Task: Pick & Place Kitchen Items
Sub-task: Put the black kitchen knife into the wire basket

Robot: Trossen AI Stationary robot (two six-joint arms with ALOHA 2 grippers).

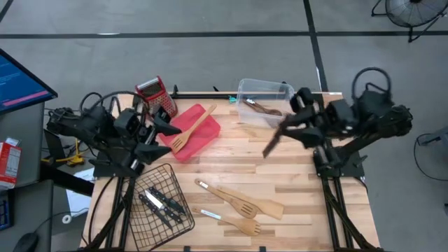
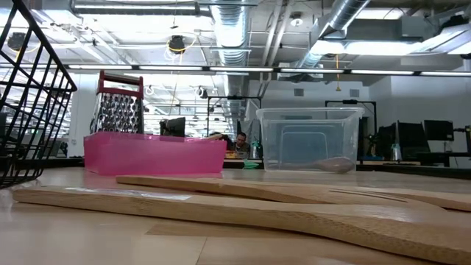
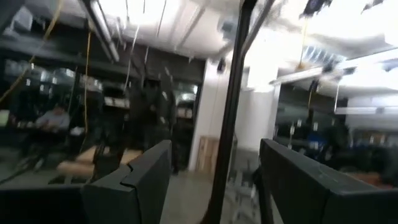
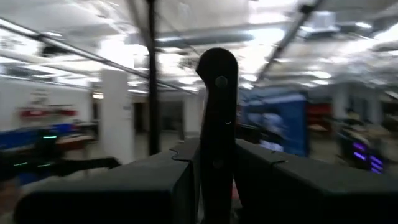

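Observation:
My right gripper (image 1: 285, 128) is shut on a black-handled knife (image 1: 273, 143), raised above the table just near of the clear plastic bin (image 1: 266, 98). My left gripper (image 1: 162, 133) is open and empty, raised beside the red tray (image 1: 203, 136); its fingers (image 3: 134, 180) stand apart in the left wrist view. A wooden slotted spatula (image 1: 190, 131) lies in the tray. Three wooden utensils lie flat on the table's near middle. Several black-handled knives (image 1: 161, 203) lie in the black wire basket (image 1: 175, 178). My right gripper pinches the knife's black riveted handle (image 4: 217, 155) between its two fingers. The knife's blade sticks out past the fingertips, toward the table's near left. The knife is lifted clear of the table. Its blade is in plain view.
A red-topped metal grater (image 1: 157, 94) stands at the far left behind the tray. The clear bin holds a wooden utensil (image 1: 264, 108). Bare wood lies between the tray, the bin and the utensils.

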